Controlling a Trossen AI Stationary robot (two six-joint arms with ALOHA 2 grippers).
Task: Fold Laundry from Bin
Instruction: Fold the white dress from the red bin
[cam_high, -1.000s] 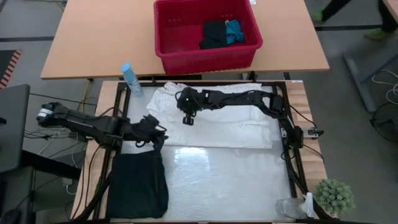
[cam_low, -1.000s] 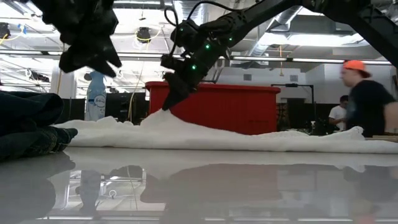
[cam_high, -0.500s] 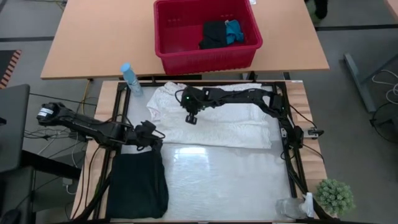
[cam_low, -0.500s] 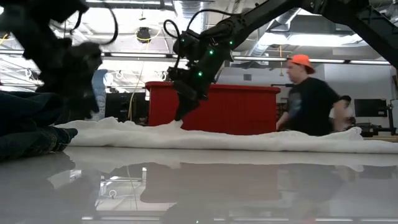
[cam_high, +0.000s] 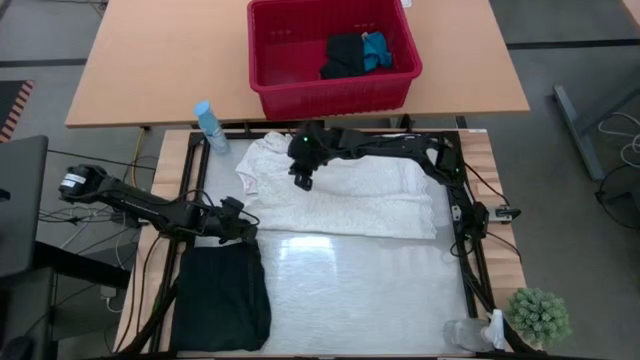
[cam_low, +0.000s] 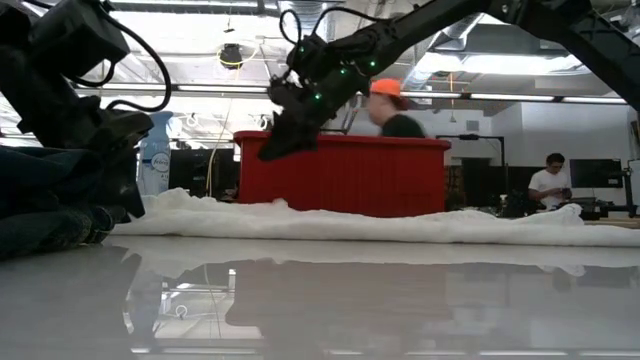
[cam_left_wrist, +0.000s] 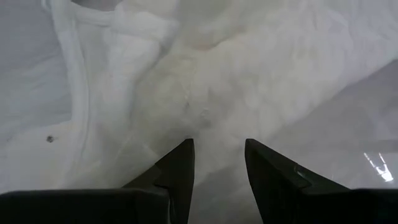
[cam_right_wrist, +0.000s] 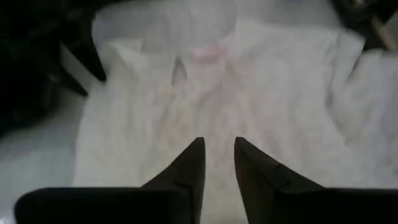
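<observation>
right pincer (cam_high: 301, 181) lifted above far-left of white crinkled cloth garment (cam_high: 340, 195), fingers slightly parted, nothing held | left pincer (cam_high: 247, 231) low at garment's near-left edge, fingers spread, empty | black folded garment (cam_high: 221, 298) near-left on desk (cam_high: 360, 290) | red rectangular plastic bin (cam_high: 330, 55) far

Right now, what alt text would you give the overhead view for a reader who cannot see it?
A white garment lies spread across the far half of the table, the right gripper above its left part and the left gripper at its near left corner. A folded black garment lies near left; behind, a red bin holds more laundry.
</observation>
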